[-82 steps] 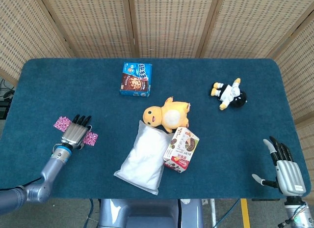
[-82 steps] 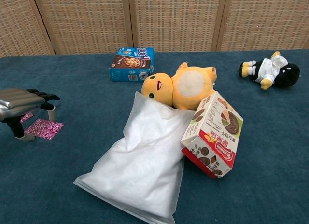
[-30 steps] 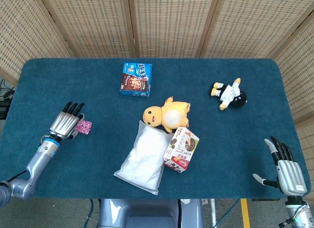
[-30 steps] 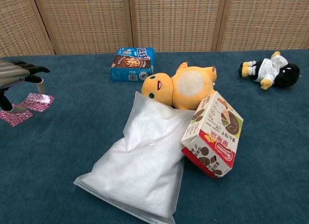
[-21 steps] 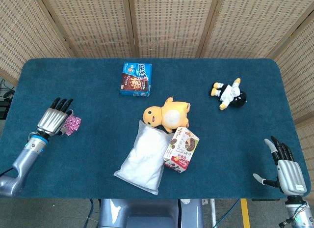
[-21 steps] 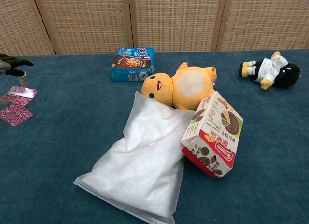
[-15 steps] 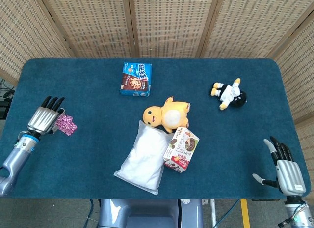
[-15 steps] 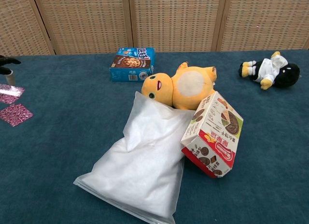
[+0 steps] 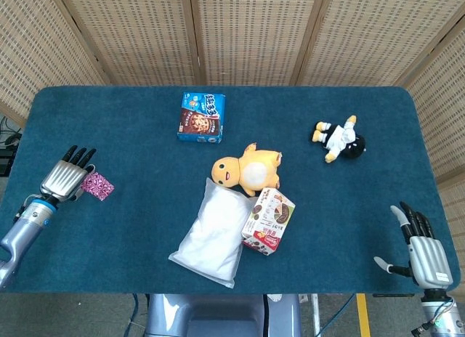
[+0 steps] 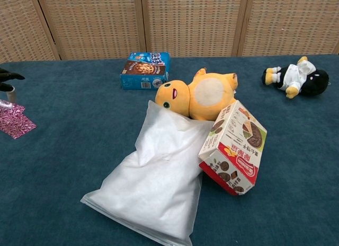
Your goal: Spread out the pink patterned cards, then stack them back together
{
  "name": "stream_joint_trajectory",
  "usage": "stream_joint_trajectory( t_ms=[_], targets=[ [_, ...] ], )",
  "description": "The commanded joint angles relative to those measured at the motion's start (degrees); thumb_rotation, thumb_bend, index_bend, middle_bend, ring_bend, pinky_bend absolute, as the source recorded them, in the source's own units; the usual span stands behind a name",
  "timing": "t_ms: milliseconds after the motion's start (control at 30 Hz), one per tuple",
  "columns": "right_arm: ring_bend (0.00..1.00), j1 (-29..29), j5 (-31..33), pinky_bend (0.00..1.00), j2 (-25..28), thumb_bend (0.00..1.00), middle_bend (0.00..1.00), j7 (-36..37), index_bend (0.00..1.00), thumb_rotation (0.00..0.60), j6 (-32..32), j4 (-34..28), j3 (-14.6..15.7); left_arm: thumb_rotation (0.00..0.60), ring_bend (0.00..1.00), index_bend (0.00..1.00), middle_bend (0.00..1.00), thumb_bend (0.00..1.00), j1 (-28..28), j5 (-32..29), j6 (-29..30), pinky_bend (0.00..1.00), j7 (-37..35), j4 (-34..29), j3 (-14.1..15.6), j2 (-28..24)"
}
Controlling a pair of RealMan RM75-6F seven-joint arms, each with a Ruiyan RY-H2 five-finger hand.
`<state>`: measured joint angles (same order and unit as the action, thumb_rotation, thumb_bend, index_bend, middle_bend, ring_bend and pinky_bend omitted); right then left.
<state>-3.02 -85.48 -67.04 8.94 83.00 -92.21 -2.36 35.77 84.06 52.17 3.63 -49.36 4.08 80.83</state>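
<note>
Pink patterned foil cards (image 9: 96,185): lying near the left edge of the blue felt table (image 9: 145,228), apparently overlapped into one pile. Left hand (image 9: 63,179): fingers extended and slightly apart, holding one card over the other. Right hand (image 9: 425,256): fingers spread, idle, well apart. Advice: square the edges with light, flat fingertip pressure, avoiding sliding the top card off.

Left hand (image 9: 62,179) low at the table's left edge, palm down, fingers extended and close together, pointing away from the robot; forearm runs back toward the lower left corner. Chest view catches only its dark fingertips (image 10: 7,76). Right hand (image 9: 424,254) near the lower right corner, fingers straight and spread, thumb out sideways, holding nothing.
</note>
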Motion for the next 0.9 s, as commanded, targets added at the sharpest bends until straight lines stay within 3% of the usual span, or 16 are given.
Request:
stream_joint_trajectory(
  t_ms=[33,433,900],
  targets=[
    [0.00,0.0,0.0,0.00,0.0,0.11,0.00,0.1,0.04,0.600,0.0,0.0,0.0,0.600,0.00,0.61,0.00,0.31,0.0,1.7,0.9,0.00,-1.1,1.6,0.8,0.9],
    [0.00,0.0,-0.2,0.00,0.0,0.10,0.00,-0.2,0.04,0.600,0.1,-0.1,0.1,0.600,0.00,0.61,0.00,0.31,-0.8,5.3,2.4,0.00,-3.7,8.0,2.3,3.1],
    [0.00,0.0,-0.1,0.00,-0.1,0.10,0.00,-0.5,0.04,0.600,-0.1,-0.1,0.1,0.600,0.00,0.61,0.00,0.30,-0.7,5.8,0.7,0.00,-5.9,13.1,2.0,7.3]
  ],
)
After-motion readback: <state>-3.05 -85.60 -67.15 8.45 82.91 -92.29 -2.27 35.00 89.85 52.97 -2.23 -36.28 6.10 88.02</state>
